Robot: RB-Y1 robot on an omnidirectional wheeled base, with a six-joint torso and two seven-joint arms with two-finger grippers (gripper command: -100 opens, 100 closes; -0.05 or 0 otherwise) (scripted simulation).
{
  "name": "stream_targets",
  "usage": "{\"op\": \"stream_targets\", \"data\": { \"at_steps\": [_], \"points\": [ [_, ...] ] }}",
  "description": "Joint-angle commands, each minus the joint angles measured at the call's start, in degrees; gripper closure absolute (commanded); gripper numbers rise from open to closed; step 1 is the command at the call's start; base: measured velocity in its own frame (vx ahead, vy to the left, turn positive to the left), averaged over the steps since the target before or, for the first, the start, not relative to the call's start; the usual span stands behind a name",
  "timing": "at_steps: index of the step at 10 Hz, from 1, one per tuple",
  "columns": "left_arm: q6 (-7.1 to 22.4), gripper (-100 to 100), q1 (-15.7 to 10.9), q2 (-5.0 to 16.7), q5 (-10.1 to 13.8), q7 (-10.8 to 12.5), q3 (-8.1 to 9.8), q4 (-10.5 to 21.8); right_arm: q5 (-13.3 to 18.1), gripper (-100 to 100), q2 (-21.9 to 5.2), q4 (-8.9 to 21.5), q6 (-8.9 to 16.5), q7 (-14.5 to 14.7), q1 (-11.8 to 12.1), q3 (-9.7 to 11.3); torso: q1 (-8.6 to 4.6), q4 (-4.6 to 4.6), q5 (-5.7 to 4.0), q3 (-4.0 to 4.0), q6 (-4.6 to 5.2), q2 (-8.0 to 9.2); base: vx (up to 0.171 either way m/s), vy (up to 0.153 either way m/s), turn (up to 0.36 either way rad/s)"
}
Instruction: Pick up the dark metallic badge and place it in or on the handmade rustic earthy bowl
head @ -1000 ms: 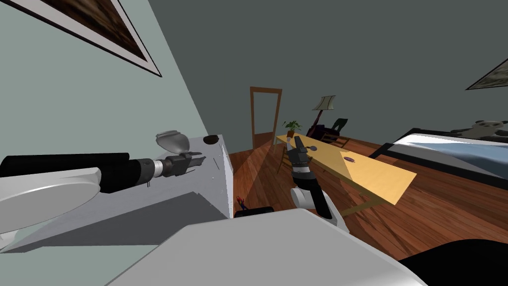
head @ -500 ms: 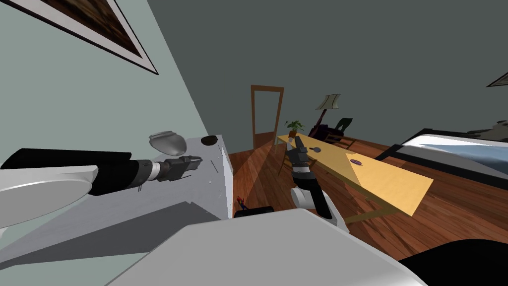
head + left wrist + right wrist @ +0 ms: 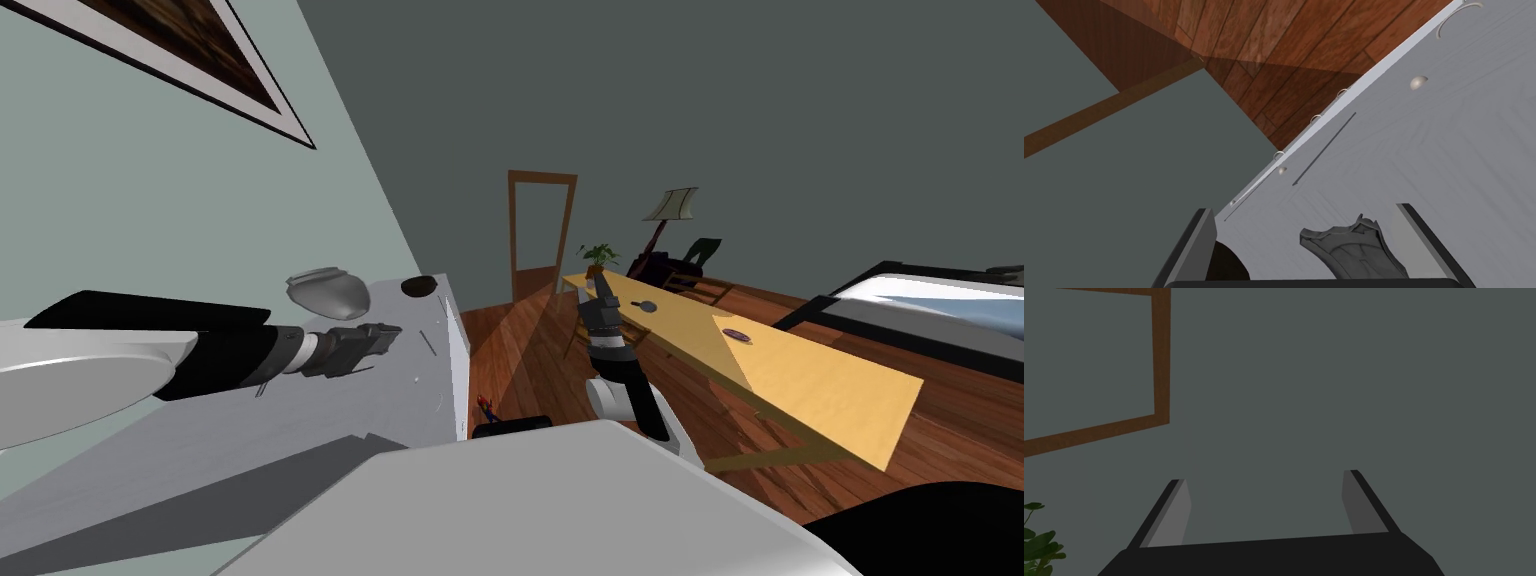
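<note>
**A:** Where is the left gripper (image 3: 1303, 207)?

**B:** Middle left in the head view, low over the grey dresser top (image 3: 1449, 150). Its fingers are spread wide and pinch nothing.

**A:** And the dark badge (image 3: 1351, 250)?

**B:** Right between those fingers, closer to one. It seems to lie flat. Part of it is hidden, so I can't tell its long way.

**A:** The bowl?

**B:** A small dark bowl (image 3: 420, 286) sits farther along the dresser. I can't see inside it. A grey pot (image 3: 325, 295) stands nearer.

**A:** The right gripper (image 3: 1264, 475)?

**B:** Spread too, and well apart from the badge.

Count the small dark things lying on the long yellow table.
2: one dark piece near the yellow table's far end, another midway. The right arm may hide more.
</note>
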Motion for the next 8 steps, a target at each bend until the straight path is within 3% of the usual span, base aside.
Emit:
{"op": "stream_targets", "data": {
  "at_steps": [1,8],
  "points": [
    [2.9,-100,0.1,0.4,0.4,-0.1,-0.09,-0.2,0.0,0,0.0,0.0,0.0,0.0,0.0,0.0,0.0,0.0,0.0,0.0,0.0,0.0,0.096,0.007,0.024],
    [14.3,-100,0.8,3.1,4.3,-2.1,-0.03,0.9,0.0,0,0.0,0.0,0.0,0.0,0.0,0.0,0.07,-0.01,0.02,-0.02,0.02,-0.02,0.108,-0.004,0.058]
  ]
}}
